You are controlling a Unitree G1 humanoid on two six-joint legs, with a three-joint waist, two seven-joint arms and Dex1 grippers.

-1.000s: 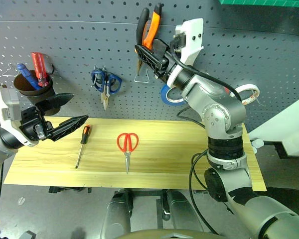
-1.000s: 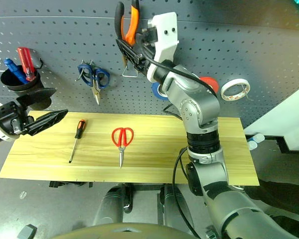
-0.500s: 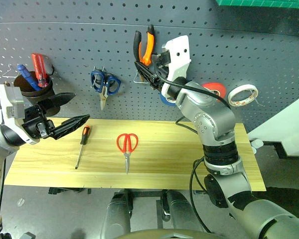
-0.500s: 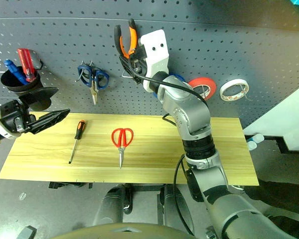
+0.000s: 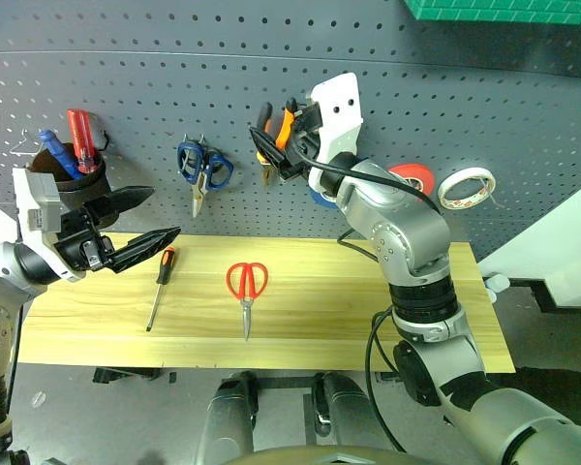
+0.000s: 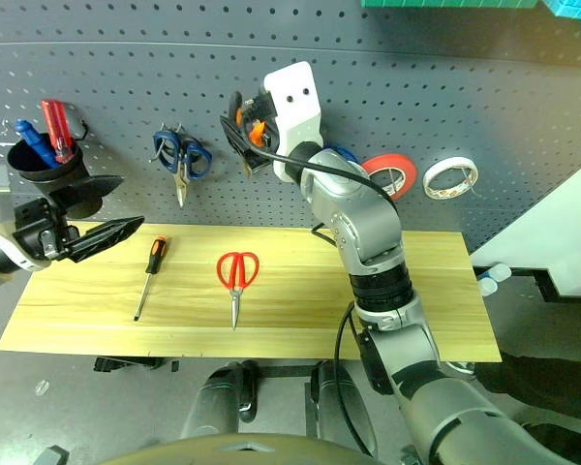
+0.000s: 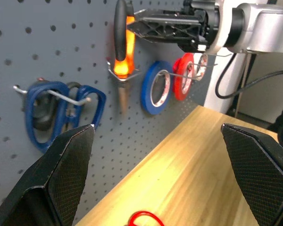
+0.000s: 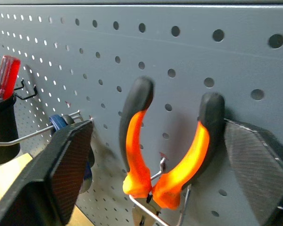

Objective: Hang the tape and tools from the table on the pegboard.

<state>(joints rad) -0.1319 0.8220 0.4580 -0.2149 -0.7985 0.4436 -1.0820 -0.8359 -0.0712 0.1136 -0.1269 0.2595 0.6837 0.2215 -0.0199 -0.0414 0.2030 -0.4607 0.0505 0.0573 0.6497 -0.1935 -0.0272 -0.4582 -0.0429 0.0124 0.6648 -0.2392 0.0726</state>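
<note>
- The long-nose pliers (image 8: 167,150) hang on a wire hook (image 8: 155,212) of the pegboard (image 5: 465,107), handles up, between the blue-handled scissors (image 5: 201,167) and the blue roll (image 7: 155,87)
- The right pincer (image 8: 153,141) sits at the pliers with its fingers spread to either side of the handles; one pad may touch a handle, but nothing is pinched, so I judge the pliers step to be at the release
- The red tape (image 5: 413,177) already hangs on the pegboard, beside the white roll (image 5: 468,187)
- Two tools remain on the tabletop (image 5: 320,320): the red-handled scissors (image 5: 247,288) near the middle and the slim screwdriver (image 5: 160,284) to their left
- The left pincer (image 5: 140,221) hovers spread and empty above the tabletop's left end, tips well above the screwdriver's handle
- Next move, as I judge it: draw the right arm straight back from the board without snagging the handles, then lower a pincer onto the screwdriver or scissors
- The screwdriver would likely go in the dark cup (image 5: 75,184)
</note>
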